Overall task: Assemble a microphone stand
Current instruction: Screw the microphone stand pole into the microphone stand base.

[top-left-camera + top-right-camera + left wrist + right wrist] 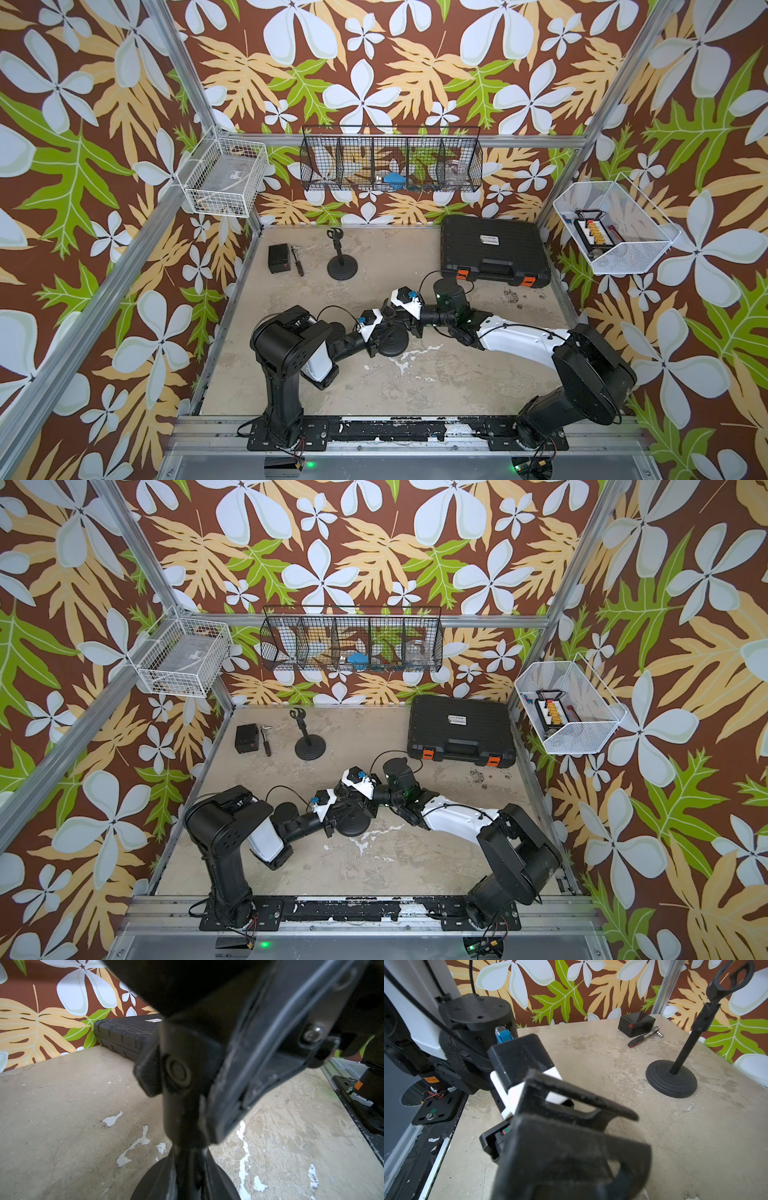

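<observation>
Worn table. Left claw grips the stand by its pole, likely stiff, base-heavy, best held there; right claw closed nearby.

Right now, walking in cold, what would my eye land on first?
The loud flower-and-leaf wallpaper on every wall. Then, mid-table, the left arm and right arm meet over a black stand on its round base. A second microphone stand stands upright at the back left, and a black case with orange latches lies at the back right.
</observation>
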